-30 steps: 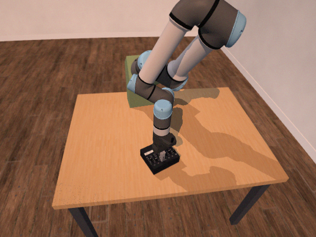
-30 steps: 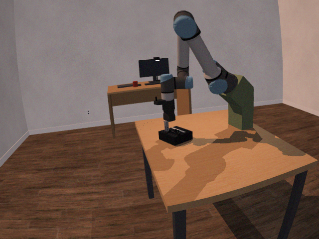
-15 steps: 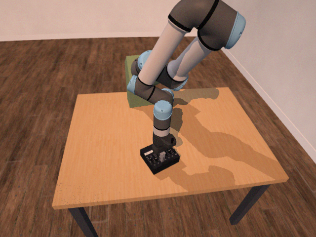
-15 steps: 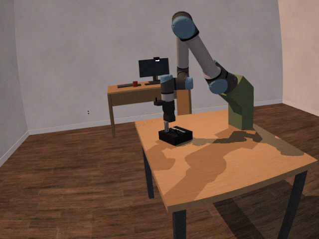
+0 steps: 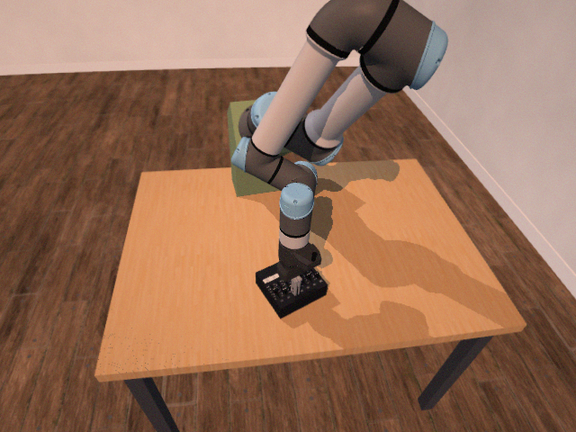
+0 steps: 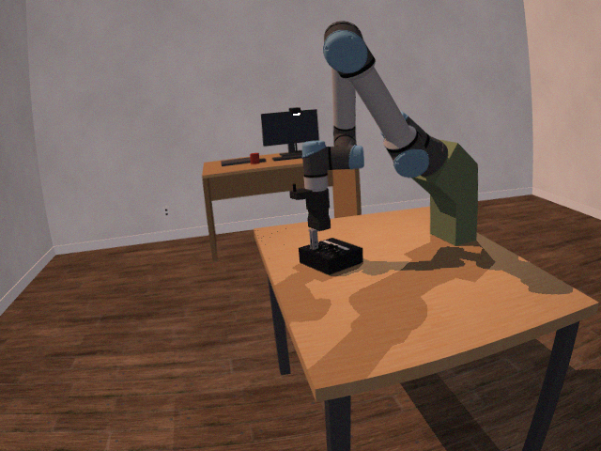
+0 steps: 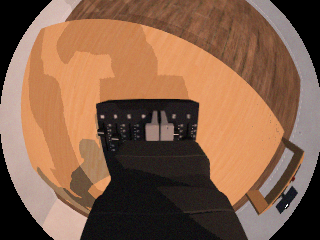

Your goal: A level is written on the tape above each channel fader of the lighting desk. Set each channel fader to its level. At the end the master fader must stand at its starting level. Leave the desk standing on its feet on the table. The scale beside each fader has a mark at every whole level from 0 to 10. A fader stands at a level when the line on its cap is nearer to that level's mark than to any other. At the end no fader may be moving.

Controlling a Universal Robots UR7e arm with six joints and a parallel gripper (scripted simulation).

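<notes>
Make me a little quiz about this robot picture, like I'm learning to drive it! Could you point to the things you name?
1. True or false: the black lighting desk (image 5: pixel 302 298) (image 6: pixel 317 264) (image 7: pixel 120 107) sits on the wooden table (image 5: pixel 185 260) (image 6: pixel 461 310) (image 7: pixel 200 80).
2. Which is the red thing on the desk at the back: A) a mug-like cup (image 6: pixel 254 158), B) a ball, C) a book?
3. Fill in: the pincer (image 5: pixel 295 285) (image 6: pixel 314 240) (image 7: pixel 158 118) of grey metal-looking fingers is ____ (open or shut).

Key: 1 true; 2 A; 3 shut.
</notes>
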